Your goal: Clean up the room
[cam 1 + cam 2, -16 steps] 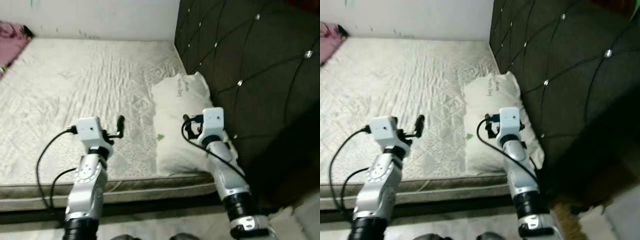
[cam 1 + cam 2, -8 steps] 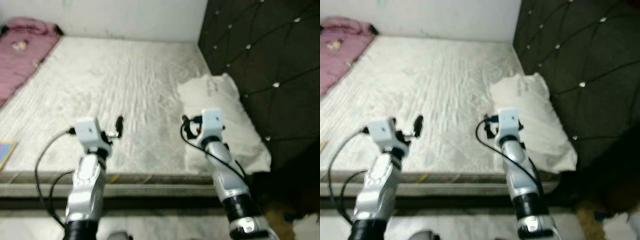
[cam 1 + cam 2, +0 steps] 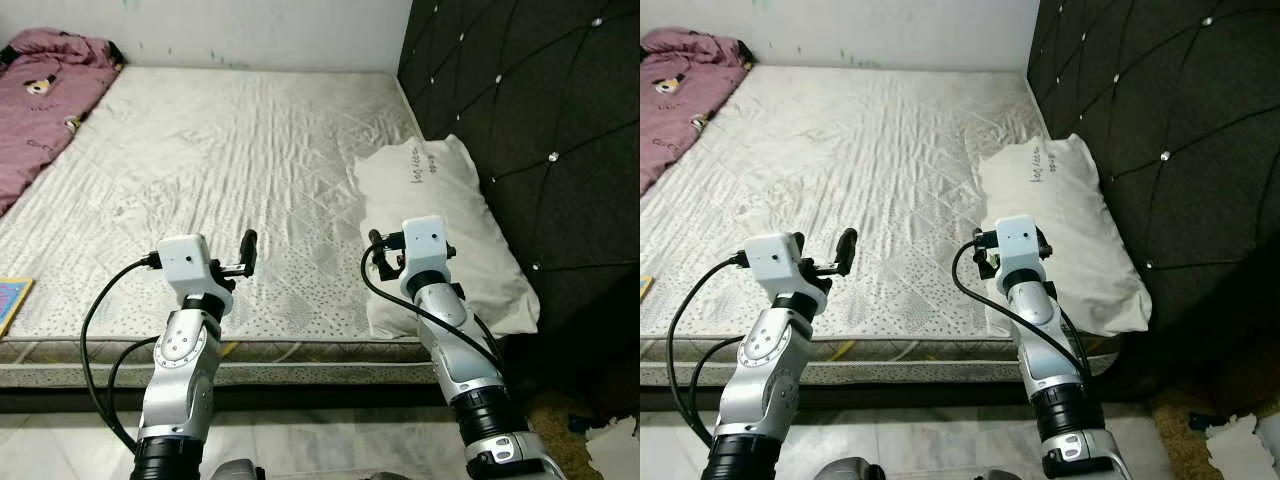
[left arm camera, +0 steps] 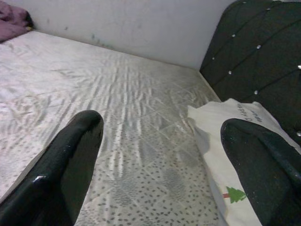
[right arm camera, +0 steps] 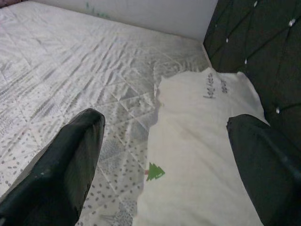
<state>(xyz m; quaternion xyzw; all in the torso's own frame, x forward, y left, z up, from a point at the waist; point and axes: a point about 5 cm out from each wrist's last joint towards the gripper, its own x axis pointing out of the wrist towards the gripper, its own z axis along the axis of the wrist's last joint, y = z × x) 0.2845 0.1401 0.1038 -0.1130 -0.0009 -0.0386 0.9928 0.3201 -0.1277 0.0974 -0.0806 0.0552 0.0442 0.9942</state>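
A white pillow (image 3: 440, 225) with a small green tree print lies on the right side of the mattress (image 3: 230, 150), against the dark tufted headboard (image 3: 530, 100). A crumpled pink blanket (image 3: 40, 100) lies along the far left of the bed. My left gripper (image 4: 162, 125) is open and hovers over the near part of the mattress with nothing between its fingers. Over the pillow's left edge, my right gripper (image 5: 164, 120) is open and empty too. Both arms are raised side by side above the bed's front edge.
A flat blue thing (image 3: 10, 305) with a yellow edge lies at the mattress's near left corner. A white wall (image 3: 250, 30) runs behind the bed. Pale floor tiles (image 3: 330, 450) show below the bed, with scraps (image 3: 610, 440) on the floor at the lower right.
The camera has swung left and steadied, bringing the pink blanket and more of the mattress into view. Both arms keep the same pose, and the pillow has not moved.
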